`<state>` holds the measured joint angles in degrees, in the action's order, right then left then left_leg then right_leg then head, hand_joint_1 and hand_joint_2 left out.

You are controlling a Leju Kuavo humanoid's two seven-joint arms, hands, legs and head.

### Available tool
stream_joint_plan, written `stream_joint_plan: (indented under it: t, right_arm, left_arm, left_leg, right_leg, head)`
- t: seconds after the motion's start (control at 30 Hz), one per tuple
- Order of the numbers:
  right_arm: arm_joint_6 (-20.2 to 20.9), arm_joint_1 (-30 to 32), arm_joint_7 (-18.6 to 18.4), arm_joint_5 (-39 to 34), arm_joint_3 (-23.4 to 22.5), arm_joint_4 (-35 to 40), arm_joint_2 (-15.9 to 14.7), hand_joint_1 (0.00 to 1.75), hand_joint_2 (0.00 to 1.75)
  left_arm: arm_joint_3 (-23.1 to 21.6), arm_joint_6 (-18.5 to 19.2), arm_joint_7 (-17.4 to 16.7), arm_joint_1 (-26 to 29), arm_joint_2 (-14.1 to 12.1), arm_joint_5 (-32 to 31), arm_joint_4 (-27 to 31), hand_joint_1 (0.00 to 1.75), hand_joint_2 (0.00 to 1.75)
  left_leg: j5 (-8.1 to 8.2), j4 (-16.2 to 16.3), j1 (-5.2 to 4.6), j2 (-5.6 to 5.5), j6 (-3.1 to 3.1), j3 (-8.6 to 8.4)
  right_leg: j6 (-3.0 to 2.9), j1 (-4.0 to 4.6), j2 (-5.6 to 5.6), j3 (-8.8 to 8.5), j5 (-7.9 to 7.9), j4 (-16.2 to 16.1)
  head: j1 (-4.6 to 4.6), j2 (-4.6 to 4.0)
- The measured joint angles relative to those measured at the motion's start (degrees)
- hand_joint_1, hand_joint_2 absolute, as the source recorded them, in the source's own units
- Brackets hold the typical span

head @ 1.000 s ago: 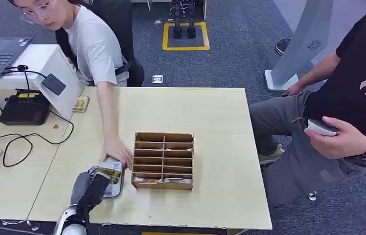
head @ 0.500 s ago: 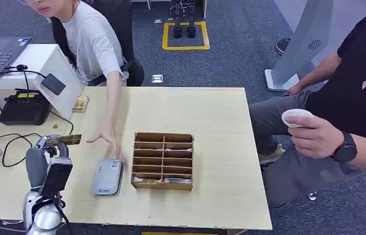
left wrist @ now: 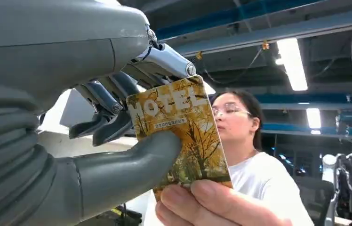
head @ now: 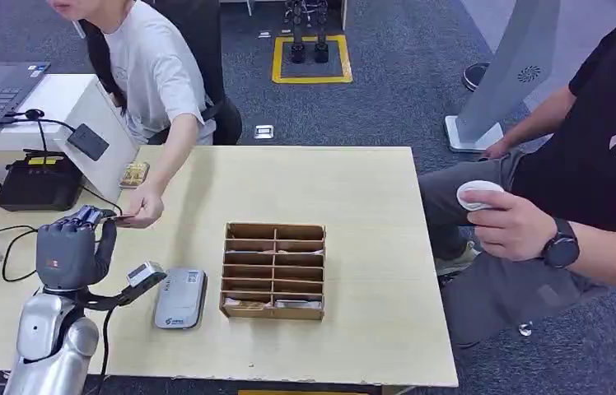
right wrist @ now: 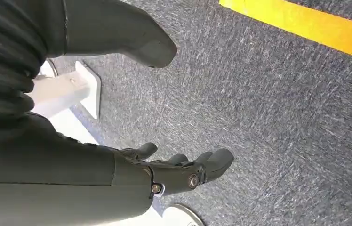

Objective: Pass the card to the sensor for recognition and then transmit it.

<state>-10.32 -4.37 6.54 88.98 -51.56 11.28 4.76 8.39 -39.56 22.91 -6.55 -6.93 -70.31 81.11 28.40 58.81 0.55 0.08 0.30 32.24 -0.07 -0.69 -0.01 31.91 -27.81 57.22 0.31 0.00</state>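
Card (left wrist: 180,136) now raised above table (head: 354,189)

1. Right hand (right wrist: 164,165) hangs over grey carpet (right wrist: 268,108); nothing in it, thumb (right wrist: 132,37) held well apart from the dark, loosely curled fingers (right wrist: 212,162).
2. Yellow floor stripe (right wrist: 306,23) crosses one corner.
3. White base plate (right wrist: 87,87) lies flat on the carpet beside the arm.
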Motion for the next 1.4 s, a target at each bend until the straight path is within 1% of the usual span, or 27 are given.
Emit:
stream_joint_plan:
  t: [0.1, 0.13, 0.23, 0.3, 0.4, 0.43, 0.5, 0.63, 0.7, 0.77, 0.83, 0.9, 1.0, 1.1, 1.23, 1.33, 1.4]
  right_arm:
    - [-0.02, 0.0, 0.0, -0.09, 0.11, 0.0, 0.0, 0.0, 1.75]
    - [-0.02, 0.0, 0.0, -0.11, 0.11, 0.0, 0.0, 0.0, 1.75]
    - [-0.07, 0.01, 0.02, -0.26, 0.13, 0.0, 0.0, 0.0, 1.75]
    - [-0.07, 0.01, 0.11, -0.61, 0.15, 0.0, 0.0, 0.0, 1.75]
    - [-0.17, 0.04, 0.13, -0.92, 0.15, 0.0, 0.0, 0.0, 1.75]
    - [-0.2, 0.05, 0.15, -1.07, 0.15, 0.0, 0.0, 0.0, 1.75]
    - [-0.24, 0.06, 0.22, -1.31, 0.15, 0.0, 0.0, 0.0, 1.75]
    - [-0.28, 0.25, 0.35, -1.88, 0.15, 0.0, 0.0, 0.0, 1.75]
    - [-0.42, 0.41, 0.46, -2.25, 0.13, 0.0, 0.0, 0.0, 1.75]
    - [-0.59, 0.67, 0.79, -2.8, 0.13, 0.0, -0.02, 0.0, 1.75]
    - [-0.77, 0.99, 1.14, -3.13, 0.13, 0.0, -0.02, 0.0, 1.75]
    - [-1.03, 1.18, 1.2, -3.23, 0.13, 0.02, -0.07, 0.0, 1.75]
    - [-1.03, 1.39, 1.25, -3.3, 0.11, 0.02, -0.13, 0.0, 1.75]
    - [-1.03, 1.4, 1.77, -3.58, 0.11, 0.02, -0.15, 0.0, 1.75]
    - [-1.03, 1.36, 2.16, -3.78, 0.11, 0.09, -0.15, 0.0, 1.75]
    - [-1.01, 1.32, 2.32, -3.98, 0.09, 0.24, -0.17, 0.0, 1.75]
    - [-0.92, 1.32, 2.18, -3.98, 0.09, 0.33, -0.24, 0.0, 1.75]
  left_arm:
    - [0.09, -0.02, 0.04, -0.29, 0.46, 1.0, -0.94, 1.75, 1.75]
    - [0.09, -0.02, 0.04, -0.4, 0.57, 1.55, -1.22, 0.0, 1.75]
    - [-0.2, -0.02, -0.42, -0.63, 0.54, 6.15, -2.49, 0.0, 1.75]
    - [-1.73, -0.02, -1.36, -0.63, -0.07, 11.13, -3.19, 0.0, 1.75]
    - [-3.87, 0.17, -3.38, -0.64, -0.98, 14.99, -3.63, 0.0, 1.75]
    - [-4.64, 0.68, -4.31, -0.63, -1.49, 15.69, -3.67, 0.0, 1.75]
    - [-6.72, 2.91, -6.3, -0.62, -2.89, 16.61, -3.67, 0.0, 1.75]
    - [-9.55, 5.93, -7.65, -0.32, -5.49, 17.95, -3.39, 0.0, 1.75]
    - [-10.78, 10.26, -6.68, 0.9, -6.91, 21.38, -1.9, 0.0, 1.75]
    - [-11.95, 16.44, -3.58, 3.06, -8.28, 27.89, 1.36, 0.0, 1.75]
    - [-13.07, 19.72, -1.2, 5.55, -9.05, 31.41, 5.1, 0.0, 1.75]
    - [-14.81, 22.06, 1.21, 7.95, -9.81, 32.94, 9.19, 0.0, 1.75]
    - [-18.21, 23.87, 3.3, 10.38, -10.8, 32.61, 14.17, 0.0, 1.75]
    - [-22.05, 24.41, 4.55, 11.65, -11.8, 31.87, 18.14, 0.0, 1.75]
    - [-25.51, 24.26, 4.81, 12.18, -13.42, 31.36, 21.18, 0.0, 1.75]
    - [-27.7, 25.09, 5.73, 12.5, -14.78, 30.49, 22.47, 0.0, 1.75]
    - [-29.77, 25.11, 5.81, 12.66, -15.85, 27.14, 22.91, 0.0, 1.75]
  left_leg:
    - [0.0, 0.0, 0.0, 0.0, 0.0, 0.04]
    - [0.0, 0.0, 0.0, 0.0, 0.0, 0.06]
    - [0.0, 0.0, 0.0, 0.02, 0.0, 0.06]
    - [0.0, 0.0, 0.0, 0.01, 0.0, 0.07]
    - [0.0, 0.0, 0.0, 0.01, 0.0, 0.07]
    - [0.0, 0.0, 0.0, 0.01, 0.0, 0.08]
    - [0.0, 0.0, 0.01, 0.01, 0.0, 0.08]
    - [0.0, 0.0, 0.01, 0.02, 0.0, 0.08]
    - [0.0, 0.0, 0.01, 0.04, 0.0, 0.08]
    - [0.01, 0.0, 0.01, 0.08, 0.0, 0.08]
    - [0.02, 0.0, 0.0, 0.09, 0.02, 0.12]
    - [0.07, 0.0, -0.01, 0.09, 0.0, 0.15]
    - [0.08, 0.0, -0.02, 0.08, 0.01, 0.18]
    - [0.07, 0.0, -0.02, 0.07, 0.01, 0.17]
    - [0.05, 0.0, 0.0, 0.07, 0.0, 0.15]
    - [0.05, 0.0, 0.02, 0.07, -0.01, 0.14]
    - [0.05, 0.0, 0.02, 0.07, -0.01, 0.14]
  right_leg:
    - [0.0, 0.0, 0.0, 0.04, 0.0, 0.0]
    - [0.0, 0.0, 0.01, 0.06, 0.0, 0.0]
    - [0.0, 0.0, 0.03, 0.08, 0.0, 0.0]
    - [0.0, 0.0, 0.03, 0.09, 0.0, 0.0]
    - [0.0, 0.0, 0.03, 0.09, 0.0, 0.0]
    - [0.0, 0.0, 0.03, 0.09, 0.0, 0.0]
    - [0.0, 0.0, 0.03, 0.08, 0.0, 0.0]
    - [-0.01, 0.0, 0.04, 0.08, 0.0, 0.01]
    - [-0.01, 0.0, 0.07, 0.08, 0.0, 0.02]
    - [0.0, 0.0, 0.11, 0.1, -0.01, 0.01]
    - [0.0, 0.0, 0.11, 0.14, -0.02, 0.0]
    - [0.0, 0.0, 0.11, 0.17, -0.03, -0.01]
    - [0.01, -0.01, 0.09, 0.17, -0.03, -0.02]
    - [0.01, -0.01, 0.1, 0.16, -0.02, -0.02]
    - [0.0, -0.01, 0.09, 0.14, -0.01, -0.01]
    - [0.0, -0.01, 0.09, 0.14, -0.01, 0.0]
    - [-0.01, -0.01, 0.09, 0.15, -0.01, 0.0]
  head:
    - [0.0, 0.0]
    - [0.02, 0.02]
    - [0.0, 0.0]
    - [0.0, 0.02]
    - [0.0, 0.0]
    - [0.0, 0.0]
    - [0.0, 0.0]
    - [0.0, 0.0]
    - [0.0, 0.0]
    - [0.0, 0.0]
    - [0.0, 0.0]
    - [0.02, 0.0]
    - [0.02, 0.0]
    - [0.02, 0.0]
    - [0.0, 0.0]
    - [0.0, 0.02]
    - [0.0, 0.0]
